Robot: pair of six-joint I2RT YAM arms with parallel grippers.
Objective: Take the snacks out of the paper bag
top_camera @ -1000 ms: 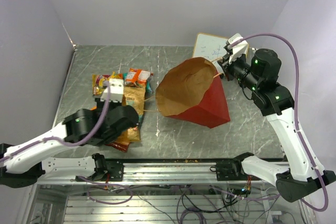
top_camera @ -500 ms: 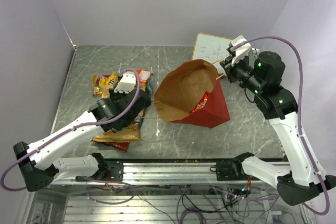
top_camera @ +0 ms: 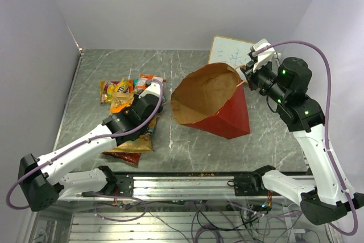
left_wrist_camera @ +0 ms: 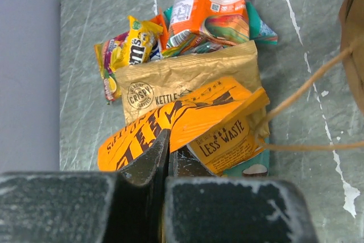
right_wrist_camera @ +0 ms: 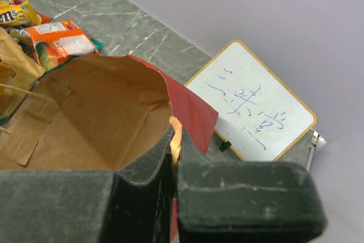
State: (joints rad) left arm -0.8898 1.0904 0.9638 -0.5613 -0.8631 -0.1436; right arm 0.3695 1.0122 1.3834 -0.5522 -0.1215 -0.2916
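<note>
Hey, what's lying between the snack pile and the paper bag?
Only the bag's cord handle crosses bare table; the left wrist view shows it.

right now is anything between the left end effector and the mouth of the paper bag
Only the cord handle of the paper bag, strung across the gap toward the snacks by the left end effector. Nothing else visible stands there.

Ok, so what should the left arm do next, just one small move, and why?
Probably open the left gripper. It is shut at the edge of the orange packet, right above the pile of snacks, so a held packet would land there. The right gripper holds the paper bag by a cord handle, mouth toward the pile, ready for a reach inside.
</note>
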